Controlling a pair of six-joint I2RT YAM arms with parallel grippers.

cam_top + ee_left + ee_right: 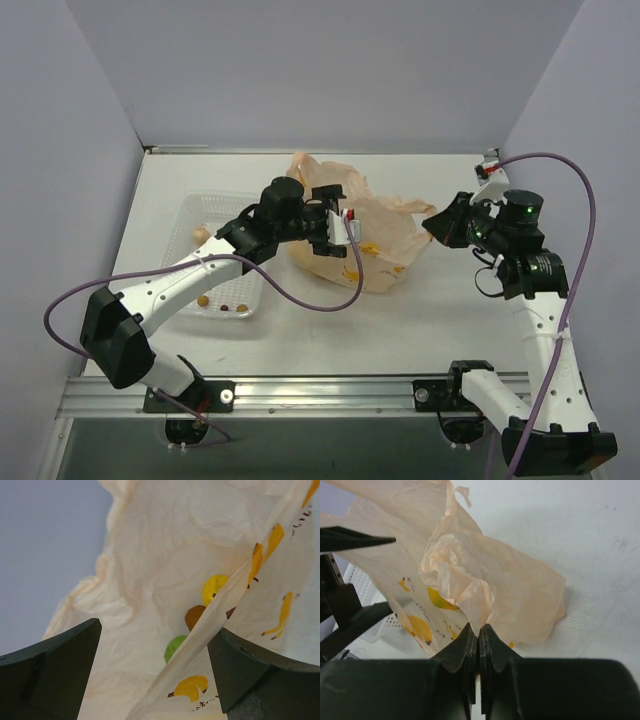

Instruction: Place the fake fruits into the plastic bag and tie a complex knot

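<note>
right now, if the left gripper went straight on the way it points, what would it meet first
Most likely the plastic bag: its printed edge runs diagonally across the open left gripper. The fake fruits show farther in, behind that edge, though depth is unclear.

The top camera looked steeply down from behind the arm bases over the whole bench (450, 310). The left wrist camera sat very close, facing the plastic bag (165, 555) past the left claw (159, 627). The right wrist camera viewed that same bag along the right claw (479, 627), from farther back.
</note>
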